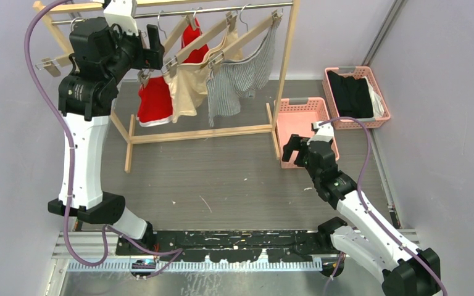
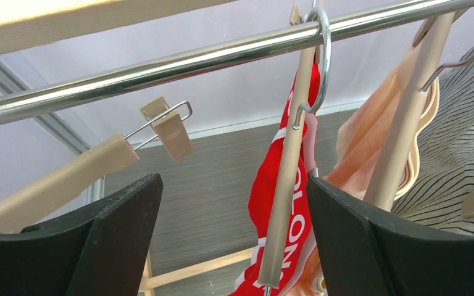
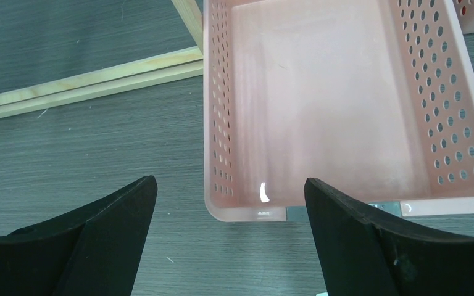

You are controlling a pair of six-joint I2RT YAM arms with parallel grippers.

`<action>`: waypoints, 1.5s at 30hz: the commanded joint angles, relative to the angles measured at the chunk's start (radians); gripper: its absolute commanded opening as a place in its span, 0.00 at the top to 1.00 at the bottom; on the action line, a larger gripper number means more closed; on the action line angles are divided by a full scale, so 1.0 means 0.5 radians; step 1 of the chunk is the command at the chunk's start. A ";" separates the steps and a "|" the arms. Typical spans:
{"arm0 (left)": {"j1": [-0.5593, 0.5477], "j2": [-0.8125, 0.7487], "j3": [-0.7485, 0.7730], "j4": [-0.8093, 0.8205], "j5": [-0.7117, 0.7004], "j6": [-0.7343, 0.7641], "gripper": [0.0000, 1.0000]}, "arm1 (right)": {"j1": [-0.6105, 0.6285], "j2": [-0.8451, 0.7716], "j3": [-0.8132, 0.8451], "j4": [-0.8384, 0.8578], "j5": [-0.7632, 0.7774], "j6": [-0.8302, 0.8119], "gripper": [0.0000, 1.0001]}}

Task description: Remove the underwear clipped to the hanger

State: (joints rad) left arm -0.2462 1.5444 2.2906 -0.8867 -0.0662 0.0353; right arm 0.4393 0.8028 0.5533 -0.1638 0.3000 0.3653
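Left gripper at the rail, upper left, jaws spread wide!
Red shorts, beige shorts and striped shorts hang clipped, the red top partly hidden behind the beige shorts. Right gripper, jaws spread, hovers over the pink basket.

Bright, even light from above in the top view, and the table takes only soft, faint shadows around the wooden rack. Sharp picture there, corner to corner. Over to the left wrist view: long white glare streaks along the metal rail, the near hanger a touch soft, the black fingers of the left hand dark and featureless. Right wrist view: crisp, with one small bright glint just inside the pink basket rim.
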 commanded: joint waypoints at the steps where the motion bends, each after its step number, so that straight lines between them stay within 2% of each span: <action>1: 0.016 -0.072 -0.010 0.189 0.085 -0.010 0.15 | 0.013 -0.019 0.010 0.122 -0.010 -0.016 0.05; 3: 0.014 -0.076 -0.016 0.182 0.119 -0.012 0.22 | 0.012 -0.020 0.011 0.127 -0.011 -0.016 0.05; 5: 0.013 -0.071 -0.025 0.175 0.132 -0.012 0.38 | 0.012 -0.020 0.013 0.128 -0.009 -0.016 0.05; 7: 0.015 -0.074 -0.042 0.175 0.145 -0.012 0.46 | 0.014 -0.017 0.016 0.127 -0.014 -0.016 0.05; 16: 0.013 -0.095 -0.098 0.169 0.221 -0.020 0.44 | 0.015 -0.040 0.022 0.123 -0.017 -0.017 0.06; 19: 0.012 -0.106 -0.141 0.182 0.222 -0.016 0.48 | 0.015 -0.044 0.021 0.125 -0.012 -0.017 0.06; 22: 0.012 -0.104 -0.167 0.193 0.222 -0.021 0.60 | 0.019 -0.038 0.022 0.122 -0.016 -0.018 0.06; 27: 0.014 -0.098 -0.184 0.201 0.235 -0.018 0.72 | 0.018 -0.050 0.016 0.123 -0.010 -0.019 0.06; 31: 0.015 -0.098 -0.192 0.210 0.243 -0.018 0.96 | 0.017 -0.055 0.017 0.124 -0.004 -0.020 0.06; 32: 0.012 -0.097 -0.197 0.218 0.239 -0.018 1.00 | 0.019 -0.053 0.016 0.123 -0.001 -0.019 0.06; 38: 0.013 -0.141 -0.277 0.340 0.254 -0.004 1.00 | 0.018 -0.046 -0.002 0.123 0.004 -0.013 0.06; 45: 0.014 -0.370 -0.644 0.868 0.170 0.011 1.00 | 0.019 -0.022 -0.011 0.146 -0.012 -0.010 0.06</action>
State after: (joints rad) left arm -0.2462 1.4410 2.0045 -0.6865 0.0441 0.0341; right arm 0.4435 0.7940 0.5415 -0.1501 0.2935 0.3653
